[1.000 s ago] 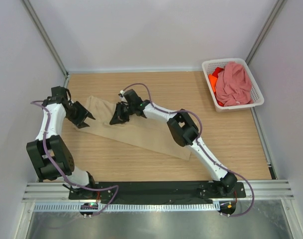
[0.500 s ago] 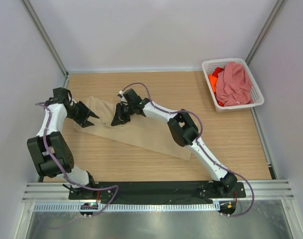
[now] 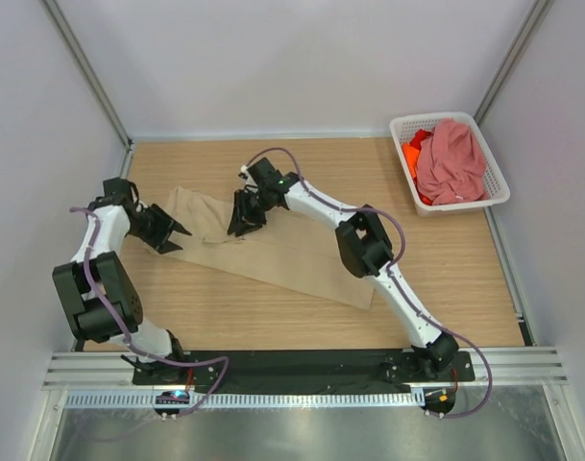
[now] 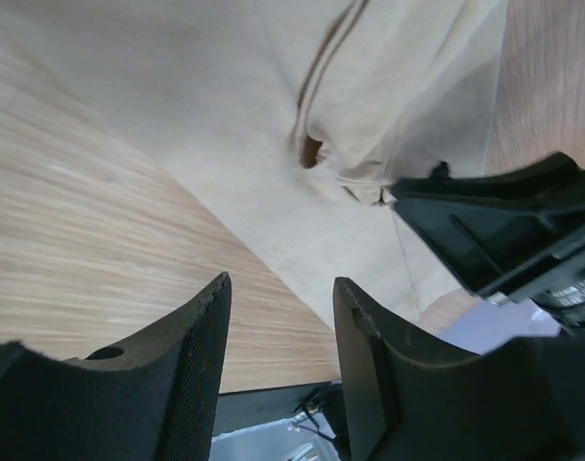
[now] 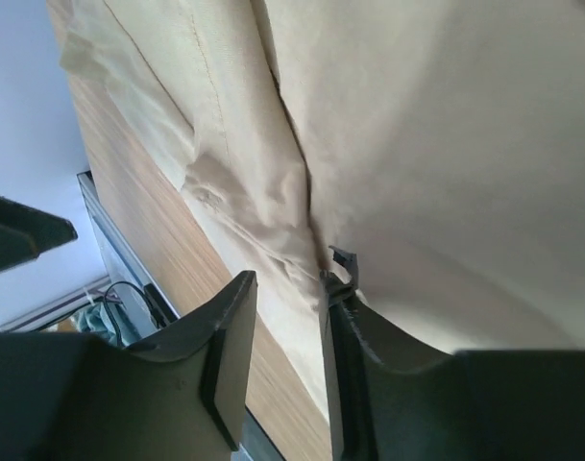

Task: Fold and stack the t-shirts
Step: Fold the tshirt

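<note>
Top view, step: I am starting the first fold on the beige t-shirt (image 3: 282,254), which is lying spread on the table, well apart from the basket (image 3: 462,205). The pink t-shirt (image 3: 450,161) and orange t-shirt (image 3: 410,154) are waiting inside the basket.
Top view, tools: my left gripper (image 3: 182,240) and right gripper (image 3: 242,227) are both working the shirt end farthest from the basket.
Left wrist, grip: my left gripper (image 4: 280,288) is standing spread, holding nothing and hanging over the cloth's edge.
Right wrist, grip: my right gripper (image 5: 287,283) is part open and still opening, over a raised ridge of cloth.
Next move: both grippers likely need to take hold of the edge, so both lift evenly toward the basket.
</note>
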Robot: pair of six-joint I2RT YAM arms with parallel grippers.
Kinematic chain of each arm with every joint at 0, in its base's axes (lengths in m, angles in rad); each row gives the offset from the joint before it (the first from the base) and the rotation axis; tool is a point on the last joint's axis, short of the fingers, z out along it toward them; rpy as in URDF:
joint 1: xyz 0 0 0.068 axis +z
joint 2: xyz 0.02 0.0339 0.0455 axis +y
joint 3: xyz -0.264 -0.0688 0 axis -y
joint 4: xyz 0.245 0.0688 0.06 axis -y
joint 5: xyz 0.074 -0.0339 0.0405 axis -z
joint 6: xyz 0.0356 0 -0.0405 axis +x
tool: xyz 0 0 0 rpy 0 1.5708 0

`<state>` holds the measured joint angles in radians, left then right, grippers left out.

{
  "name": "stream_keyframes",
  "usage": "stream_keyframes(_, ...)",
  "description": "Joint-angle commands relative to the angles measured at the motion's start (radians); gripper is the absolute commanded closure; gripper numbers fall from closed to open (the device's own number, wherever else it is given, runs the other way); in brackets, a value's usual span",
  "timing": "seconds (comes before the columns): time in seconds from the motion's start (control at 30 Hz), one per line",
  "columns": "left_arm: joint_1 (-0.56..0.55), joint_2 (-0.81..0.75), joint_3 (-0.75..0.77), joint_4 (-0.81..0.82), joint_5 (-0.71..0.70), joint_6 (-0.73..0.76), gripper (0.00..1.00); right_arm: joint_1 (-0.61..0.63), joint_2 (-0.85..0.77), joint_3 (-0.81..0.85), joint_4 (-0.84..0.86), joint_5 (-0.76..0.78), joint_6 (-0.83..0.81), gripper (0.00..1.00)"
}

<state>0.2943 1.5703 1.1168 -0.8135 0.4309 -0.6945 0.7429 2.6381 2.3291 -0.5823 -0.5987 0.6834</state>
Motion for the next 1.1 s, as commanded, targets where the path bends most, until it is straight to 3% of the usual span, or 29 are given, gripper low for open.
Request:
stream_keyframes(0.0, 0.069, -0.076, -0.032, -0.035, -0.014, 0.049, 0.52, -0.045, -0.18, -0.008, -0.12, 0.034, -0.087, 0.6)
stream_keyframes(0.13, 0.173, -0.098, -0.077, -0.05, 0.008, 0.095, 0.47, -0.079, -0.312, -0.053, -0.221, 0.086, -0.169, 0.49)
stream_keyframes(0.3, 0.261, -0.093, -0.126, -0.017, -0.018, 0.092, 0.39, -0.1, -0.496, -0.302, -0.261, 0.111, -0.251, 0.45)
stream_keyframes(0.57, 0.284, -0.023, -0.147, 0.138, -0.032, 0.05, 0.33, -0.109, -0.846, -0.777, -0.217, 0.138, -0.309, 0.42)
stream_keyframes(0.77, 0.29, 0.028, -0.147, 0.188, -0.023, 0.033, 0.33, -0.14, -0.98, -1.026, -0.171, 0.159, -0.315, 0.41)
stream_keyframes(1.07, 0.29, 0.091, -0.106, 0.231, -0.04, 0.032, 0.34, -0.25, -1.032, -1.114, -0.177, 0.14, -0.337, 0.41)
